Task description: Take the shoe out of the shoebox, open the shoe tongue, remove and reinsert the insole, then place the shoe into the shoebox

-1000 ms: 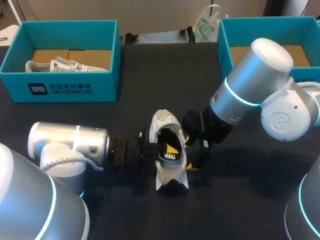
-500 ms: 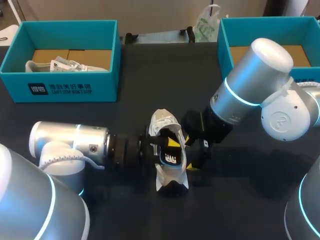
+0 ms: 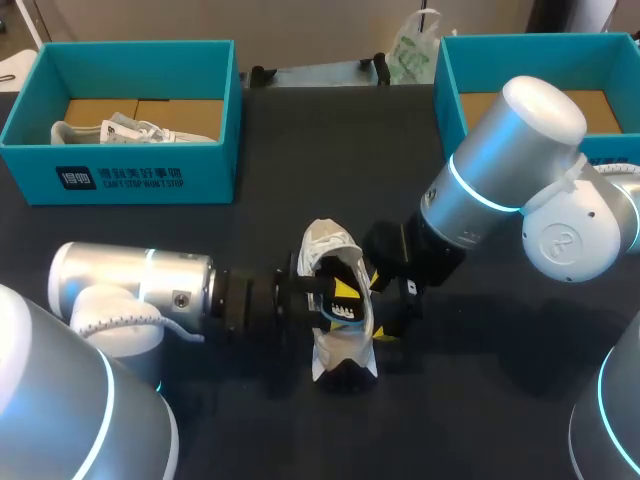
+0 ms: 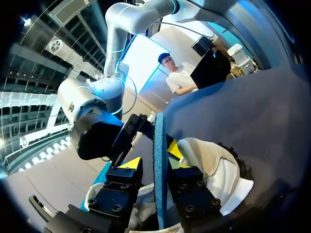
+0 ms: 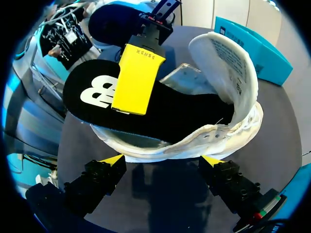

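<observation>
Drew the left arm (image 3: 130, 290) back a little since half a second ago, shifting the black insole (image 3: 340, 305) slightly. Pinching it edge-on with the left gripper (image 4: 155, 160) in the open white shoe (image 3: 335, 350), upright on the table (image 3: 200, 240) between the shoeboxes (image 3: 120, 175). Holding the right gripper (image 5: 162, 160) spread, just beside the shoe's side.

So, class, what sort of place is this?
Probably a robotics lab bench: a left arm and right arm work on a white sneaker on a dark table, with a teal left shoebox and right shoebox behind.
</observation>
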Controlling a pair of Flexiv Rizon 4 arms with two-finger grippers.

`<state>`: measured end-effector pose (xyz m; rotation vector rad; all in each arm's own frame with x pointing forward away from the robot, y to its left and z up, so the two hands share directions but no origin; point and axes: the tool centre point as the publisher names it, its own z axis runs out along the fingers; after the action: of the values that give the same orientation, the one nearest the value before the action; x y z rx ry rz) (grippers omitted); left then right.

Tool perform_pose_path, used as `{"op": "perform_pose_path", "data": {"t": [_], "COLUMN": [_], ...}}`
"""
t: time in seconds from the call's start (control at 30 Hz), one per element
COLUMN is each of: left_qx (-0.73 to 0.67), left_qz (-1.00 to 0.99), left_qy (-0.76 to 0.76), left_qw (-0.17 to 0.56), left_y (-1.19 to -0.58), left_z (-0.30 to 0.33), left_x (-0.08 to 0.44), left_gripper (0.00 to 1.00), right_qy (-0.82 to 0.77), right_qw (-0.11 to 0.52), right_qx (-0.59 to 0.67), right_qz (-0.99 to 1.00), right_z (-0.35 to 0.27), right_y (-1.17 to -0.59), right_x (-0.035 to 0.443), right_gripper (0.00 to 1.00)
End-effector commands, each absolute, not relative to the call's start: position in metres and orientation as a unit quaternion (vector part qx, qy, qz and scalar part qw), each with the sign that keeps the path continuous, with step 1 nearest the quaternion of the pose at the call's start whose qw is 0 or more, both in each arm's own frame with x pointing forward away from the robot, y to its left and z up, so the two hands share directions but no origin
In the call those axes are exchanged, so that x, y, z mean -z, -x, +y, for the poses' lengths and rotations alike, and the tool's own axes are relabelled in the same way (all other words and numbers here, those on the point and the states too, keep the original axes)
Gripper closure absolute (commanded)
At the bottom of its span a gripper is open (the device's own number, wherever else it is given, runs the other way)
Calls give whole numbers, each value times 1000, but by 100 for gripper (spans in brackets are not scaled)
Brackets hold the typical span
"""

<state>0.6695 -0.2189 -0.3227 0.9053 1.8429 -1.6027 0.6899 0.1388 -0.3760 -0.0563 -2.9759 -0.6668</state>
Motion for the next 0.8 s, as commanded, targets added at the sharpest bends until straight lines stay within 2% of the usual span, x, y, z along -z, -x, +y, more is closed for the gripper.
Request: {"op": "perform_pose_path", "data": {"t": [0.03,0.07,0.13,0.8], "left_qx": [589,589,589,568], "left_qz": [687,687,687,698], "left_qy": [-334,-333,-333,-340], "left_qw": [265,265,264,275], "left_y": [-664,-663,-661,-693], "left_z": [-219,-219,-219,-226], "left_x": [320,320,319,355], "left_gripper": [71,76,100,100], "right_qy": [19,19,19,19], "right_qw": [44,44,44,44], "right_qx": [218,218,218,218], "right_qz": [-975,-975,-975,-975], "right_z": [139,139,139,139], "right_y": [-689,-689,-689,-689], "right_x": [377,377,377,377], "right_gripper": [0,0,0,0]}}
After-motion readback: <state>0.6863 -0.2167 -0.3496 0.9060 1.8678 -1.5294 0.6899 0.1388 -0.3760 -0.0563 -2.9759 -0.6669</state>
